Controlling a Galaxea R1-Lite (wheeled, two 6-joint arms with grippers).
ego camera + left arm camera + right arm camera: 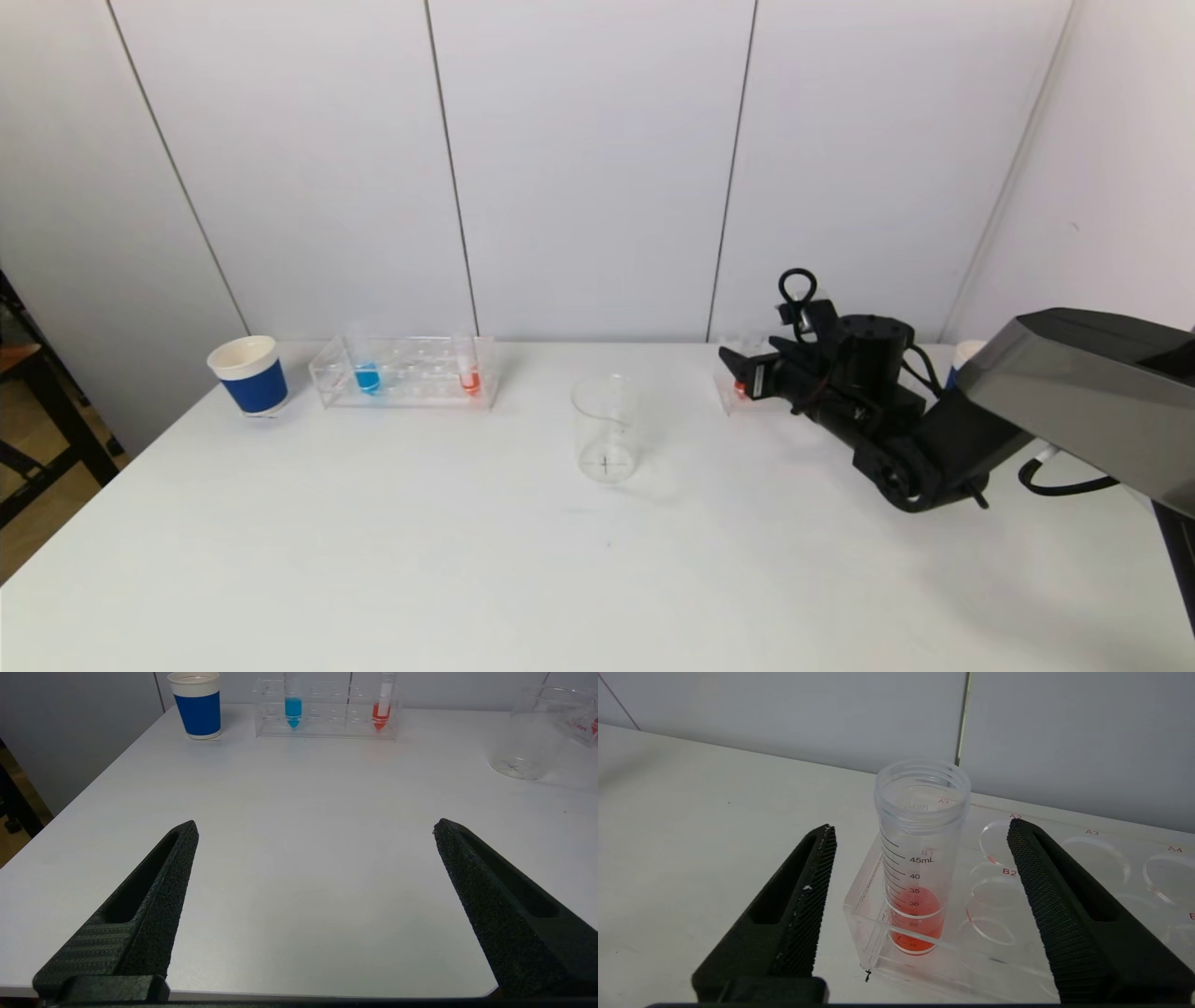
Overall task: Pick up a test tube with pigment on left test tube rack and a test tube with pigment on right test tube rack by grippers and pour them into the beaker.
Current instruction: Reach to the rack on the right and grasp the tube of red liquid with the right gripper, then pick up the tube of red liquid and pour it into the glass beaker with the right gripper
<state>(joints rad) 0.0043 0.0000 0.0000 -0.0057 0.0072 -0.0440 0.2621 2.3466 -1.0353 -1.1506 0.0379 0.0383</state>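
The red-pigment test tube (920,858) stands upright in the corner hole of the right test tube rack (1064,933) near the table's (467,560) far edge. The right gripper (920,868) straddles it, jaws spread and not yet touching; centre the tube, close squarely below the threaded rim, then lift straight up. The left gripper (315,830) hangs spread and empty near the front edge.

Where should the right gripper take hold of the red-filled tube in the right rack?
On the bare wall just below the threaded mouth of the red-filled tube, coming in level from the front. It stands upright; its lower half sits inside the right rack. The right gripper already straddles it.
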